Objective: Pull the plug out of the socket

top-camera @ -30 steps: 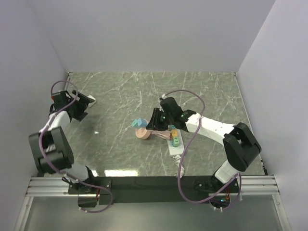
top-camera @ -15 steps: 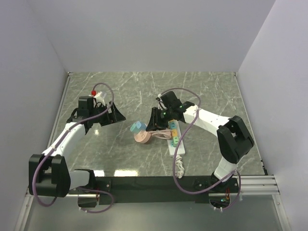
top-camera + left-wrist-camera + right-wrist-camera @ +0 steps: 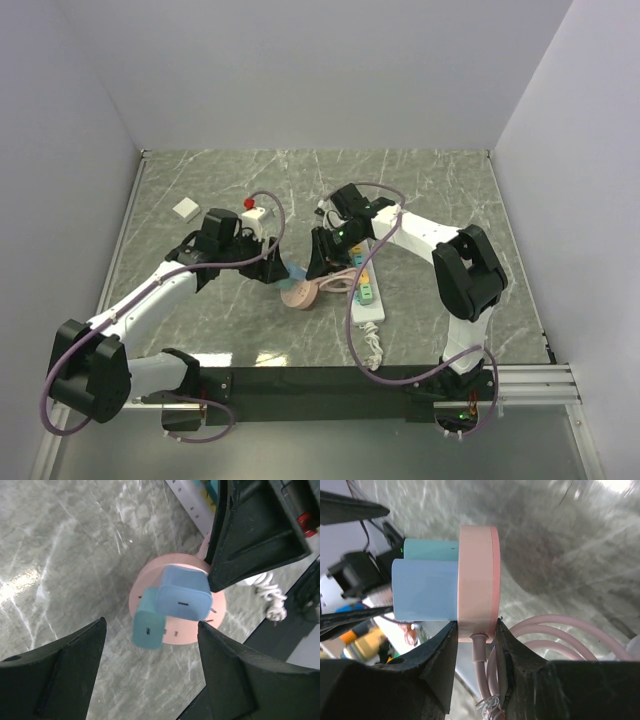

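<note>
The socket, a white power strip (image 3: pixel 370 292) with pastel outlets, lies right of centre; it also shows in the left wrist view (image 3: pixel 192 502). A pink round outlet disc (image 3: pixel 298 293) lies beside it, with a blue adapter (image 3: pixel 182 597) and a teal adapter (image 3: pixel 148 625) plugged into its face. My right gripper (image 3: pixel 318 265) is shut on the disc's rim (image 3: pixel 477 580), with both adapters (image 3: pixel 425 590) sticking out to the left. My left gripper (image 3: pixel 275 268) is open just above the adapters, one jaw on each side, touching nothing.
The disc's pink cord (image 3: pixel 570 635) lies coiled by the right gripper. The strip's short white cord (image 3: pixel 370 345) ends near the front edge. A small white block (image 3: pixel 185 208) lies at the far left. Walls stand on three sides.
My left arm has swung from the far left wall across to the pink disc and now hovers over the adapters. My right gripper has stayed on the disc, shifting only slightly.
</note>
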Motion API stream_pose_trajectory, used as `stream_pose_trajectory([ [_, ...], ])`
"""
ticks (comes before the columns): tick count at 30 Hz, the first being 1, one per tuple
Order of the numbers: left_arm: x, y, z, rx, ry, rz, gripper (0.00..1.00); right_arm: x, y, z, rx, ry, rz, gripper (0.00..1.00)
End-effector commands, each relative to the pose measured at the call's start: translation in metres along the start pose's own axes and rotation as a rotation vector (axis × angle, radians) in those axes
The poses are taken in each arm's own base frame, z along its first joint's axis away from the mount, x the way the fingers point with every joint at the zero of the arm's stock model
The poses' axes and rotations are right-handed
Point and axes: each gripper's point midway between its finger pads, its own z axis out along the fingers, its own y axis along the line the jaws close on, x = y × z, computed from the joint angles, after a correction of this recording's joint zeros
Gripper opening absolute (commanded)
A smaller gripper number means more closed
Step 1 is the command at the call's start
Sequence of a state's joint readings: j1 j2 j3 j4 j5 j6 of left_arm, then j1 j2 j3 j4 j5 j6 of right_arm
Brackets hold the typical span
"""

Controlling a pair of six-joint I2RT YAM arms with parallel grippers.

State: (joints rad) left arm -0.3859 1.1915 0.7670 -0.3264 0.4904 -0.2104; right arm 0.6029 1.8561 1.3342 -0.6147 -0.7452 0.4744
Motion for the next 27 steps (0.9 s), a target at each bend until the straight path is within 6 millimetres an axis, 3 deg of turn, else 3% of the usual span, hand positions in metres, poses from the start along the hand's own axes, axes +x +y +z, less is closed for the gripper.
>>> stream_pose_trajectory([
  [1,-0.012,-0.005,-0.003,-0.041,-0.026,0.130,0.78,0.001,0.039,-0.021,-0.135,0.032,-0.098,0.00],
  [10,-0.002,-0.023,0.000,-0.018,0.005,0.219,0.73,0.009,0.043,-0.028,-0.222,0.097,-0.114,0.00],
  [16,-0.001,-0.021,0.006,-0.025,0.016,0.220,0.69,0.015,0.046,-0.033,-0.260,0.131,-0.147,0.00],
  [19,0.001,-0.029,0.010,0.024,0.036,0.222,0.34,0.023,0.044,-0.034,-0.272,0.155,-0.158,0.00],
  [20,0.005,-0.034,0.012,0.042,0.057,0.227,0.18,0.025,0.044,-0.034,-0.277,0.159,-0.162,0.00],
  [23,0.006,-0.044,0.015,0.074,0.079,0.240,0.00,0.026,0.039,-0.030,-0.271,0.162,-0.151,0.00],
  [27,-0.009,-0.052,0.005,0.074,0.051,0.266,0.01,0.018,0.004,-0.017,-0.082,0.139,-0.102,0.00],
])
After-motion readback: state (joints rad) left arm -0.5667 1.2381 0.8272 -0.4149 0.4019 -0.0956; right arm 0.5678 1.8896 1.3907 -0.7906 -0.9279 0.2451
